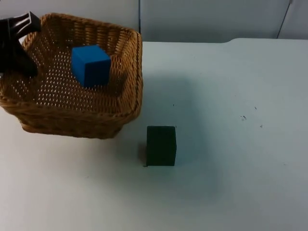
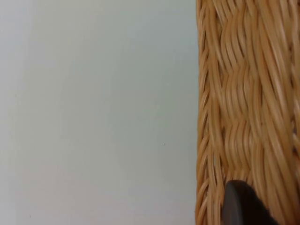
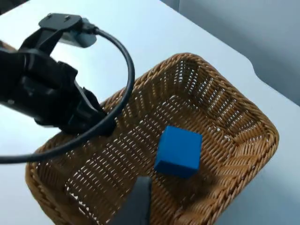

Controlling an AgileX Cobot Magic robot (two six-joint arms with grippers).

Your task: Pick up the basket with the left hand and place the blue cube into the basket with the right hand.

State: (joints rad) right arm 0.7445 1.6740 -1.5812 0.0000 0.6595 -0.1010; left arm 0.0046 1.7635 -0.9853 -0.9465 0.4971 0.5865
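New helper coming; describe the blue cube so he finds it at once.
Find the wicker basket held above the white table. The blue cube lies inside it. The dark green block nearby stands outside, on the table.

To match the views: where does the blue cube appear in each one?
Top view: blue cube lies inside the wicker basket, upper left.
Left wrist view: not in it; the basket's woven wall is.
Right wrist view: on the basket floor.
Shared landmark: the basket.
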